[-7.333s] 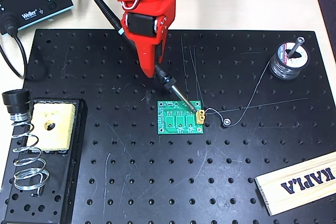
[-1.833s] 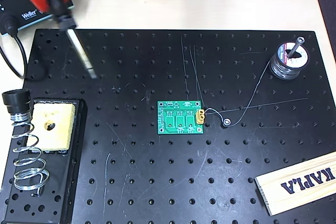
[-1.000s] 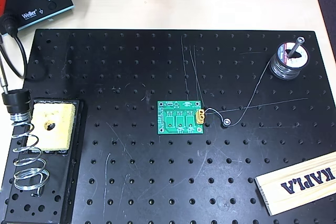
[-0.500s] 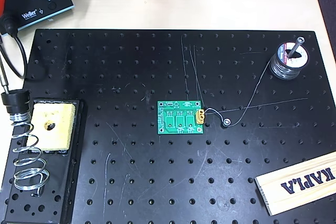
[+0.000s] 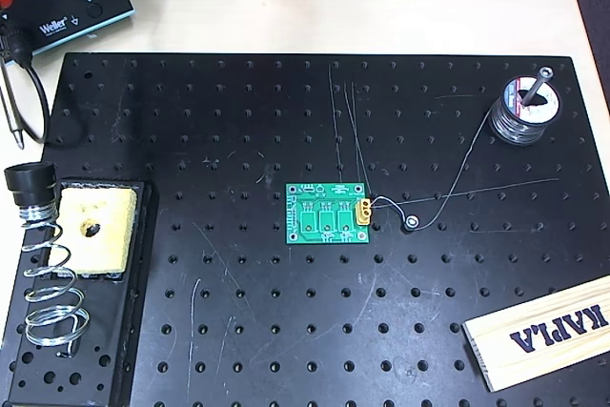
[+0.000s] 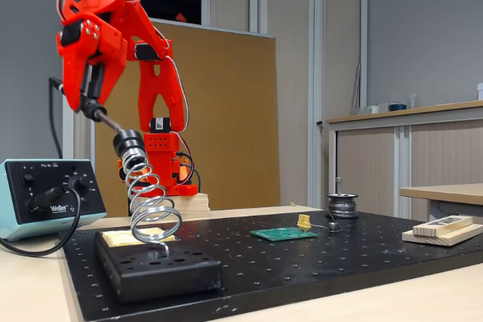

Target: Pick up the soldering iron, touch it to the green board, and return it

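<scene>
Overhead view: your green board (image 5: 329, 213) sits mid-plate, and the soldering iron (image 5: 11, 107) pokes in at the left edge, tip short of the holder's collar (image 5: 29, 181). Fixed view: the claw (image 6: 89, 96) is grasping the iron, slanted down-right, tip just above the spiral holder (image 6: 147, 197).

The long slim black pen-shaped soldering iron (image 6: 92, 103) hangs tilted in the air, its thin silver metal tip (image 5: 13, 121) pointing down toward the black collar of the spiral holder, just short of it. The small square green circuit board (image 5: 329, 214) lies flat mid-plate, its yellow connector on the right edge in the overhead view
</scene>
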Controlling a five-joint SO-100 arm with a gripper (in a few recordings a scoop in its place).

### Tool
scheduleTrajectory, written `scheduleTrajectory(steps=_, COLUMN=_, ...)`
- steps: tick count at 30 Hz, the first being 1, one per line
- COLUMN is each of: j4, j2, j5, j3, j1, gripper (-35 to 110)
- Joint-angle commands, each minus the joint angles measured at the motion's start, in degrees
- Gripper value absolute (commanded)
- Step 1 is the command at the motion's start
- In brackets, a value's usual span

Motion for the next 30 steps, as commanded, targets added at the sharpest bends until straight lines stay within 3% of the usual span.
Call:
scheduleTrajectory(steps=1, j4=-1.14, j2=4.48, j5=0.88, j3=2.64, j1=-0.09, gripper=0)
scheduleTrajectory(steps=13, j4=-2.99, j2=1.32, j5=1.49, j3=1.23, j1=-1.49, gripper=0)
scheduleTrajectory(steps=30, j4=1.32, j2=-18.11, j5=4.22, j3=-20.92, j1=-8.09, gripper=0)
